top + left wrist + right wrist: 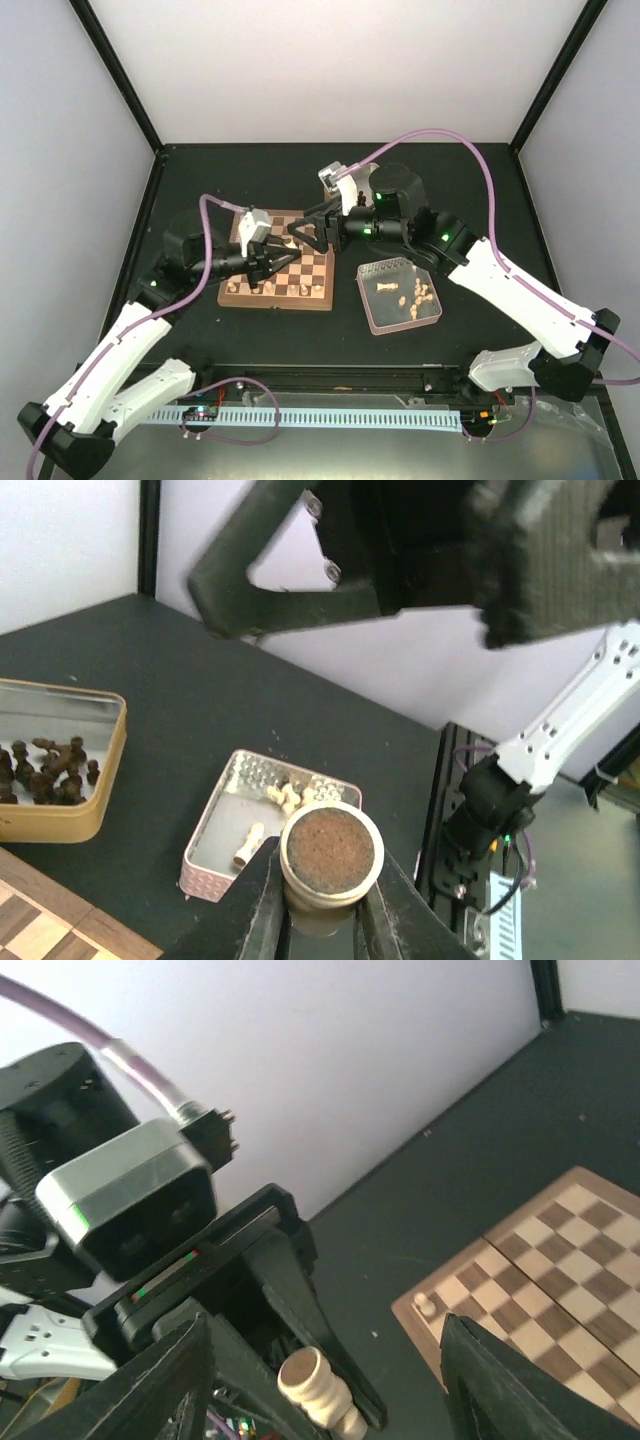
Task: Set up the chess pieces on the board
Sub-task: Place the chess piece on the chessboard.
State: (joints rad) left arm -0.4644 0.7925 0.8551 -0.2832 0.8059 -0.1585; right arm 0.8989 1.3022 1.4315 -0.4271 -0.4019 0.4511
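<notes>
The board lies left of centre, with a few cream chess pieces along its near edge. My left gripper hovers over the board, shut on a cream chess piece whose brown felt base faces the left wrist camera. My right gripper is open and empty just beyond it, its fingers wide apart above the held piece. In the right wrist view, one cream piece stands on the corner of the board.
A pale tin right of the board holds several loose cream pieces. A gold tin with dark brown pieces sits past the board's corner. The two grippers are close together.
</notes>
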